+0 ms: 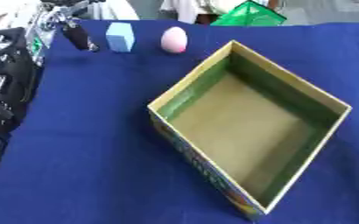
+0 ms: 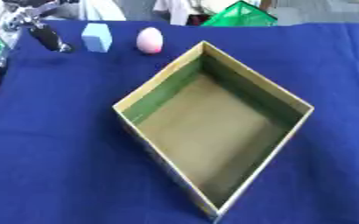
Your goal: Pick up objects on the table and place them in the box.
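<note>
An open cardboard box (image 1: 191,85) with green inner walls and nothing inside sits at an angle on the blue cloth. Beyond its far left corner stand a light blue block (image 1: 121,36) and, to the right of it, a pink egg-shaped object (image 1: 174,40). My left arm runs up the left edge of the view. My left hand (image 1: 60,19) is at the top left, just left of the blue block. One dark finger (image 1: 81,39) points down at the cloth, apart from the block, and holds nothing. My right hand shows in neither view.
A green see-through object (image 1: 251,15) stands beyond the table's far edge, behind the box. The blue cloth (image 1: 90,140) stretches bare to the left of the box and in front of it.
</note>
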